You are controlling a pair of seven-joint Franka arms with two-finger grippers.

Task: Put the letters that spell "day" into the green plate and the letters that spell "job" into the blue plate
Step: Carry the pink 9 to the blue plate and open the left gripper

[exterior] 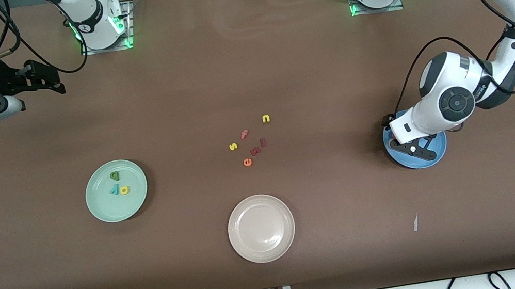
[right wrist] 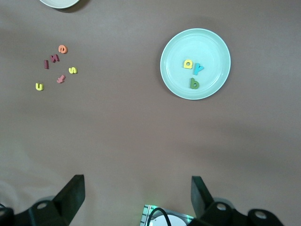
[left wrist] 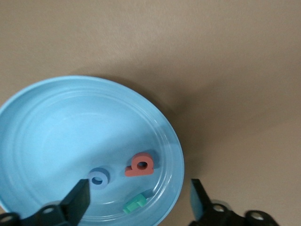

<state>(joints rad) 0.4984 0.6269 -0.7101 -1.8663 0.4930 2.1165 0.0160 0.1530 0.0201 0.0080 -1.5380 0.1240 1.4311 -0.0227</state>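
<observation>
The blue plate [exterior: 423, 164] lies toward the left arm's end of the table, and my left gripper [exterior: 417, 146] hangs low over it. In the left wrist view that gripper [left wrist: 139, 188] is open, holding nothing. On the blue plate [left wrist: 56, 132] below it lie a blue "o" [left wrist: 99, 178], a salmon "b" [left wrist: 141, 165] and a teal hooked letter [left wrist: 136, 203]. The green plate [exterior: 105, 206] holds an olive letter [exterior: 114, 175], a teal "y" [exterior: 113, 190] and a yellow letter [exterior: 124, 190]. My right gripper [exterior: 48, 77] waits open, high by its base; its own view [right wrist: 136, 188] shows the green plate [right wrist: 176, 52].
A beige plate [exterior: 261, 227] sits nearest the front camera. Loose letters lie mid-table: yellow "n" [exterior: 266, 118], salmon "f" [exterior: 244, 134], yellow "s" [exterior: 233, 146], two maroon pieces [exterior: 258, 147] and an orange "e" [exterior: 247, 162]. A white scrap [exterior: 415, 222] lies near the front edge.
</observation>
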